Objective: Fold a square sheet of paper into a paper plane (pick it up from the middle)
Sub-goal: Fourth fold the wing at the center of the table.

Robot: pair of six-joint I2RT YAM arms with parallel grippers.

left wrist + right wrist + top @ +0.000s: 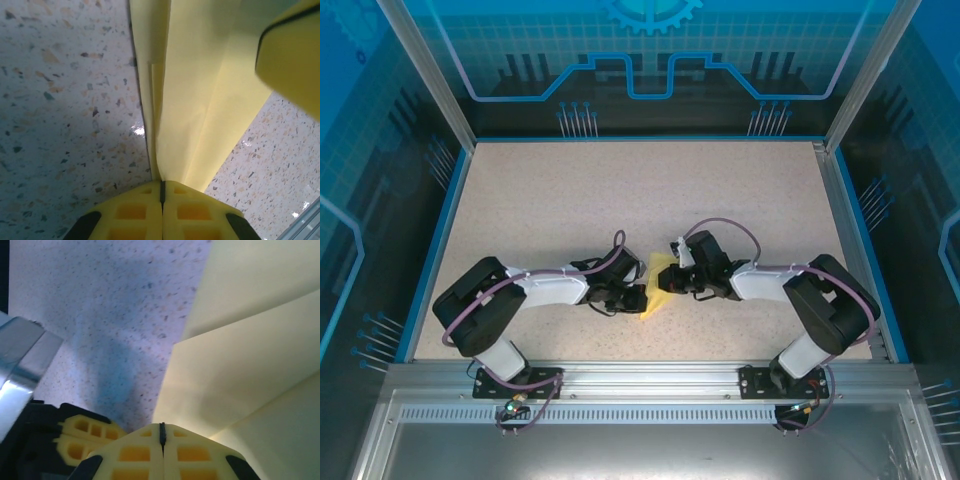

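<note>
Speckled pale tabletop (570,200), walled by blue printed panels (380,150), has both arms meeting near its front middle. Between them is the thin yellow creased sheet of paper (658,285), folded into long layers. The left gripper (161,187) has its yellow jaws pressed together on one edge, with the folds running straight out from the jaws. The right gripper (161,430) is clamped likewise on the opposite edge.

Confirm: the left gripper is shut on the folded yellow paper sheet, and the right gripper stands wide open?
No: the right gripper is also shut on the folded yellow paper sheet, as the right wrist view shows. The left gripper is shut on it, as stated.
</note>
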